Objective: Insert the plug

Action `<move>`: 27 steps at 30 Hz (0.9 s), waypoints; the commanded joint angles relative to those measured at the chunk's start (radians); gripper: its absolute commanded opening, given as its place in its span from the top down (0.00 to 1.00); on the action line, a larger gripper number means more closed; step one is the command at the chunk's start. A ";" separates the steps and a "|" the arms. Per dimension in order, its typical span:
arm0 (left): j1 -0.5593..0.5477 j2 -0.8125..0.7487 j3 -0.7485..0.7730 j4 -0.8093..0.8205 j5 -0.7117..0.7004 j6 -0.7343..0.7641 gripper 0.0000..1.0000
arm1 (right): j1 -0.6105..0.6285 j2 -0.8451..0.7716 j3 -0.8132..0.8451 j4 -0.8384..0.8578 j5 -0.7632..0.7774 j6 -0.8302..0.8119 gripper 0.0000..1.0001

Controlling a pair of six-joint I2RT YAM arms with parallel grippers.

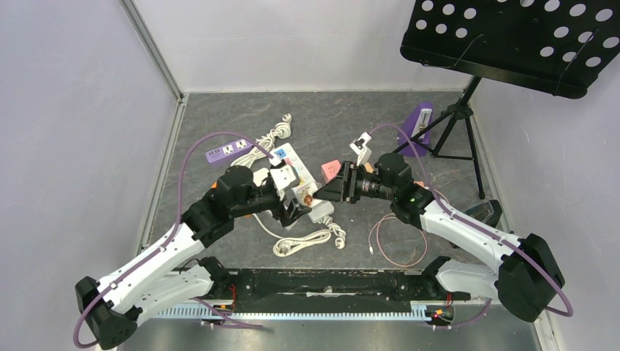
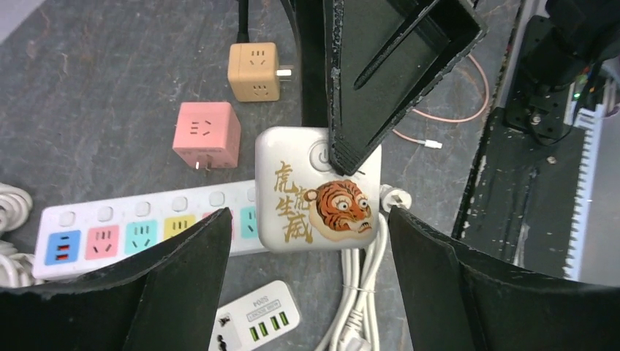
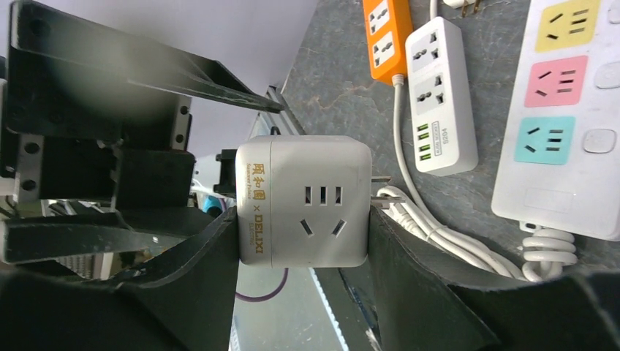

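Two cables lie nearest the arm bases: a bundled white cord (image 1: 301, 241) and, to its right, a thin pink cable loop (image 1: 398, 241). Just beyond them the two grippers meet at mid-table. The right gripper (image 3: 303, 245) is clamped on a white cube adapter (image 3: 303, 201), with one finger pressed to each side. The adapter's flat prongs (image 3: 384, 191) stick out bare, in no socket. The cube's other face carries a tiger picture and gold characters (seen from the left wrist).

The left gripper (image 2: 307, 219) has its fingers (image 2: 190, 263) spread wide, one on each side of the cube and touching neither it nor anything else. The cube hangs at the near end of a white power strip (image 2: 139, 234) with blue, pink, teal and yellow sockets. It does not touch the strip.

Just beyond the strip sits a pink cube adapter (image 2: 207, 135), and farther off a tan one (image 2: 254, 71). Beside the coloured strip lie a white strip with USB ports (image 3: 439, 95) and an orange strip (image 3: 387, 33). A purple strip (image 1: 227, 151) lies far left, and a black perforated music stand (image 1: 512, 40) rises at the far right.
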 commanded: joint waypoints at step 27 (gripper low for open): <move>-0.107 0.149 -0.029 0.294 -0.211 0.033 0.98 | -0.001 -0.010 -0.059 0.136 0.009 0.118 0.41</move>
